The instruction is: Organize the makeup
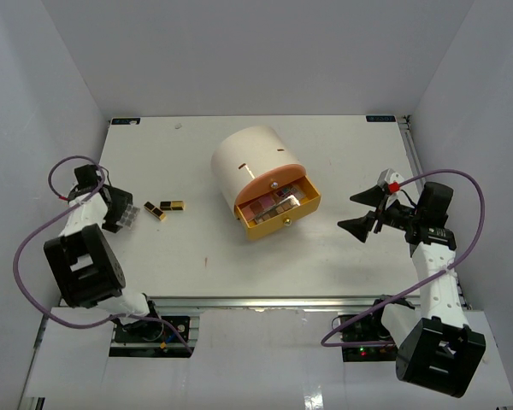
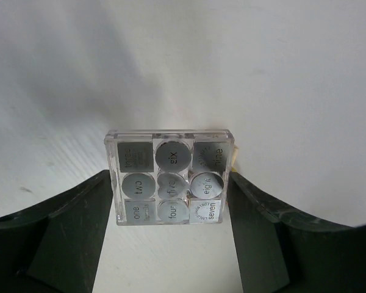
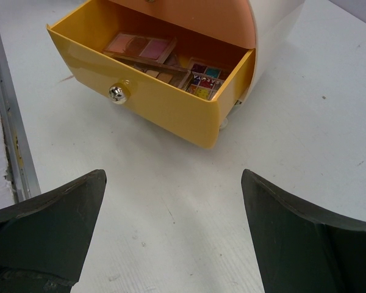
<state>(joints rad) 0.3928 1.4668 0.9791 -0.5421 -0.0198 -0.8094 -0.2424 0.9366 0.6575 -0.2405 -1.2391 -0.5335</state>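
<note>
With left fingers [image 2: 79, 232] clamped on the two sides of a clear square palette [image 2: 171, 177], its round and square pans marked with number words, over the left side of the table [image 1: 325, 256]. With right fingers [image 3: 293, 226] spread wide, holding nothing, facing the pulled-out yellow drawer [image 3: 165, 110] of the cream cylinder [image 1: 252, 158]. In that drawer, a pink-and-brown palette [image 3: 140, 46] beside a small multicolour palette [image 3: 204, 79]. Loose on the table, just right of the left fingers, gold-and-black bars [image 1: 173, 205].
</note>
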